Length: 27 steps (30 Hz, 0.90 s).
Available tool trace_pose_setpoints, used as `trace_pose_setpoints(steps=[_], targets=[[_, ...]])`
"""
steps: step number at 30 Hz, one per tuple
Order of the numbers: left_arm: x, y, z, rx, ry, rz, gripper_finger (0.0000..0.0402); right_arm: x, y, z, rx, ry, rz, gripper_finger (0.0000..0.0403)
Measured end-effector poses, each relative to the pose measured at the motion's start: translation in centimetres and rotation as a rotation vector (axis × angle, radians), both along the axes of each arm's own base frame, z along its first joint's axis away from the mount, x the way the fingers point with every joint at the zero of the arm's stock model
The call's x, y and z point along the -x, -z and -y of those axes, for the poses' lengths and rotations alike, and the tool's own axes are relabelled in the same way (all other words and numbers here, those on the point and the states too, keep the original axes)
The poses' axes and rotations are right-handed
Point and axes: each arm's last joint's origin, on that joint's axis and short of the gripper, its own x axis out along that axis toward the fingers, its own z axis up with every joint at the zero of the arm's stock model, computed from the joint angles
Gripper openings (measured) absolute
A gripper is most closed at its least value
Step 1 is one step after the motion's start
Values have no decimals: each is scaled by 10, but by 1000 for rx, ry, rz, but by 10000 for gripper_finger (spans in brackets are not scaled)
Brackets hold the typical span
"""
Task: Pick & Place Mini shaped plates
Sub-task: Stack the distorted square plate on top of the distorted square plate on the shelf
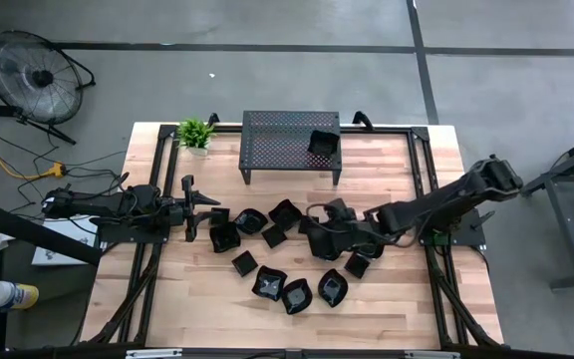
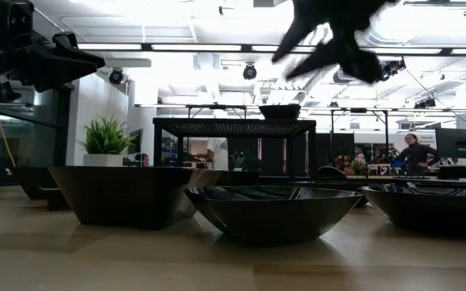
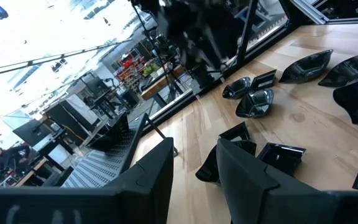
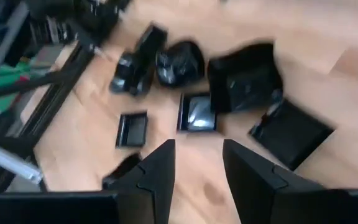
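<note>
Hovering over the little black plates (image 1: 285,261) on the bench (image 1: 197,299), the right gripper (image 1: 319,239) has empty, released jaws, ready to pick one for the stand (image 1: 289,140).

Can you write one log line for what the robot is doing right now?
left end effector: open, empty | right end effector: open, above plates | one plate on stand

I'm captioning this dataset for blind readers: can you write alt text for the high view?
Seen from above, small glossy black plates lie clustered mid-table on a wooden table, with one more plate on a black perforated stand at the back. The left end effector and right end effector, both open and empty, flank the cluster; a potted plant stands beside the stand.
</note>
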Motion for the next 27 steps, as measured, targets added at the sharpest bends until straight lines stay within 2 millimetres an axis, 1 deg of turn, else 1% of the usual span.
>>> trace_pose_setpoints(steps=[2,4,8,10,13,18,20,23,27], targets=[[0,0,0,0,0,0,120,1,12,0,-15,-66,43,130],[0,0,0,0,0,0,120,4,21,0,-1,-131,49,130],[0,0,0,0,0,0,120,5,36,-3,48,-214,-68,130],[0,0,0,0,0,0,120,0,40,-7,81,-271,-114,129],[0,0,0,0,0,0,120,-14,35,-18,138,-402,-129,129],[0,0,0,0,0,0,120,-44,31,-45,316,-686,-192,130],[0,0,0,0,0,0,120,-57,26,-57,363,-792,-185,129],[0,0,0,0,0,0,120,-74,25,-76,430,-969,-172,129],[0,0,0,0,0,0,120,-92,23,-94,592,-1184,-134,129]])
